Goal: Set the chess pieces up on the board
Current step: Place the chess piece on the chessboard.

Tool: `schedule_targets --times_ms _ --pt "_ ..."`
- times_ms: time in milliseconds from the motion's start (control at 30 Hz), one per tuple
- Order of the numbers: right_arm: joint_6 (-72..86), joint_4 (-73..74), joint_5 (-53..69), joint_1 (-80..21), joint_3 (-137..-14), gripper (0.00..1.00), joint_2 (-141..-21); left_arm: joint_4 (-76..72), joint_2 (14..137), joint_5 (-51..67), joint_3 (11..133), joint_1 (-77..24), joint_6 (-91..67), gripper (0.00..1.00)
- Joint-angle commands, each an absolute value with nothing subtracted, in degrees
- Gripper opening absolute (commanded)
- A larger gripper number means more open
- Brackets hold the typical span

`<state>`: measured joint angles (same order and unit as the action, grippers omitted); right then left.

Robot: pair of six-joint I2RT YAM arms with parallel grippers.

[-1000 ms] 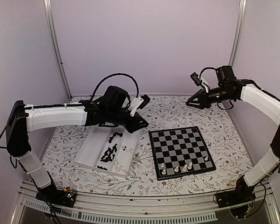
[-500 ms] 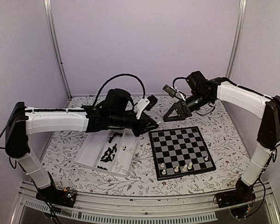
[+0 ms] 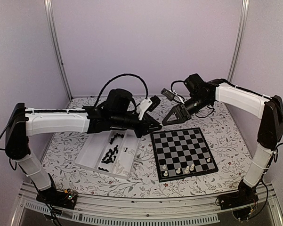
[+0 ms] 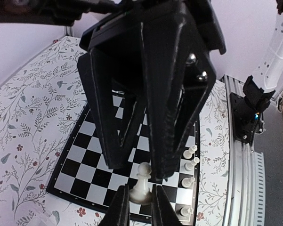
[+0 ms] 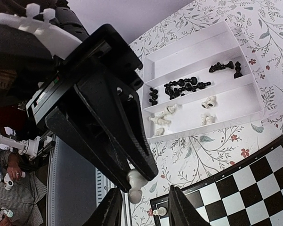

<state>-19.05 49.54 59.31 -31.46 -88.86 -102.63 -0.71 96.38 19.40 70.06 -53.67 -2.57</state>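
Observation:
My left gripper (image 4: 140, 198) is shut on the base of a white pawn (image 4: 142, 181), held in the air over the board's far-left corner. In the top view the left gripper (image 3: 156, 126) meets my right gripper (image 3: 165, 122) tip to tip. The right gripper (image 5: 143, 207) is open, with its fingers (image 4: 162, 117) on either side of the pawn's head (image 5: 135, 182); no contact shows. The board (image 3: 182, 151) carries a few white pieces (image 3: 179, 169) along its near edge, which also show in the left wrist view (image 4: 190, 165).
A white partitioned tray (image 3: 98, 155) lies left of the board, holding black pieces (image 3: 110, 153). The right wrist view shows the tray (image 5: 245, 101) with black pieces (image 5: 183, 87) and white pieces (image 5: 162, 120). Metal frame posts stand at the back corners.
My right arm has swung left from the far right side to meet the left gripper. The left gripper has shifted slightly right with the pawn.

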Motion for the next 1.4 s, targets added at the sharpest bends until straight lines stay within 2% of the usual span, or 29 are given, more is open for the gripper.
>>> schedule_targets --times_ms 0,600,667,733,900,1067,1233,1367 --pt "-19.3 49.9 60.9 -32.1 -90.3 0.35 -103.7 -2.1 97.5 20.4 72.0 -54.7 -1.8 0.10" --pt "-20.6 50.3 61.2 -32.7 -88.9 0.07 -102.4 -3.4 98.5 18.0 72.2 -54.9 -2.3 0.12" --pt "-20.7 50.1 60.6 -32.7 -88.7 0.04 -102.1 -3.5 98.6 17.5 72.2 -54.9 -2.2 0.15" --pt "-20.8 50.1 58.9 -32.6 -88.6 0.02 -101.8 -3.3 98.4 16.1 72.3 -55.0 -2.0 0.23" --pt "-23.2 51.5 48.7 -31.2 -88.0 0.00 -99.9 1.4 94.9 11.1 71.1 -55.0 2.5 0.32" --pt "-26.6 53.4 37.4 -27.3 -85.0 0.00 -97.2 6.6 88.9 0.5 67.8 -53.9 6.9 0.36" --pt "-32.4 51.3 22.7 -26.8 -75.0 0.00 -91.6 6.9 84.1 -5.6 63.1 -50.9 7.1 0.39" --pt "-35.0 50.3 17.4 -26.7 -67.3 0.00 -87.5 7.4 82.6 -9.1 61.5 -48.0 6.4 0.40"
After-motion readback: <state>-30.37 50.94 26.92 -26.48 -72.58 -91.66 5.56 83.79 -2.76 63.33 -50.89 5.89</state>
